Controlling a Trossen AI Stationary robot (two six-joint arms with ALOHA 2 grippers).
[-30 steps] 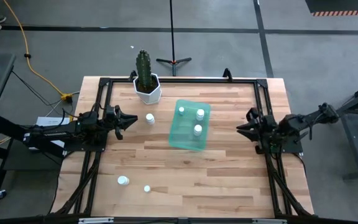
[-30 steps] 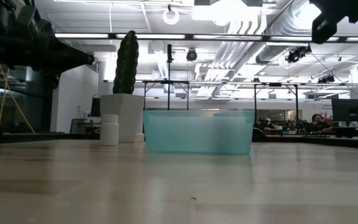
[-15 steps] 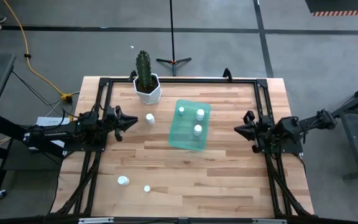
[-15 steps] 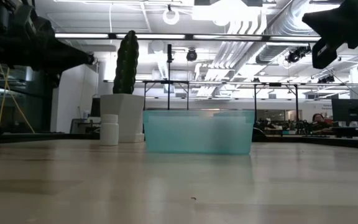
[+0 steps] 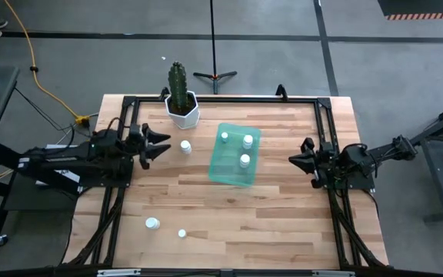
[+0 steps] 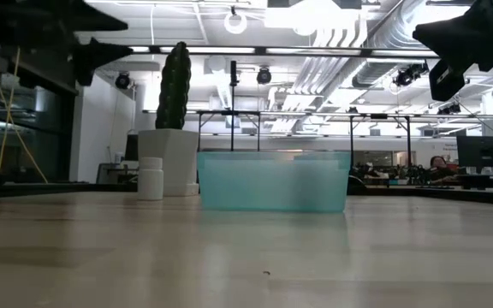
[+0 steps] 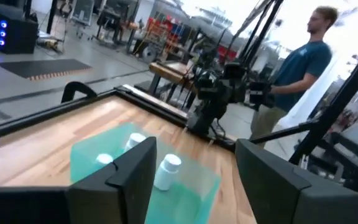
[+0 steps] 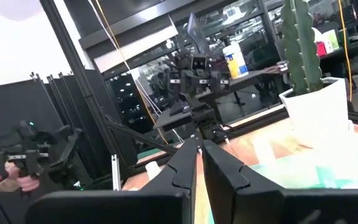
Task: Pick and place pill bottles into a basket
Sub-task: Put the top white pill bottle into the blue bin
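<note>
The teal-green basket (image 5: 234,154) stands mid-table and holds three white pill bottles (image 5: 245,160). It also shows in the low view (image 6: 272,180) and the left wrist view (image 7: 135,165). One bottle (image 5: 185,146) stands on the table left of the basket, near the cactus pot; it shows in the low view (image 6: 151,178). Two more bottles (image 5: 152,223) (image 5: 181,232) lie near the front left. My left gripper (image 5: 158,145) is open and empty, above the table just left of the lone bottle. My right gripper (image 5: 297,160) is shut and empty at the table's right side.
A cactus in a white hexagonal pot (image 5: 181,108) stands at the far left of the table. A black frame (image 5: 221,98) runs around the table's edges. A person (image 7: 303,56) stands beyond the table in the left wrist view. Bare wood lies in front of the basket.
My left gripper has risen and moved a little toward the far edge and the lone bottle. My right gripper has moved slightly toward the basket and lowered a little. The bottles and the basket have stayed where they were.
</note>
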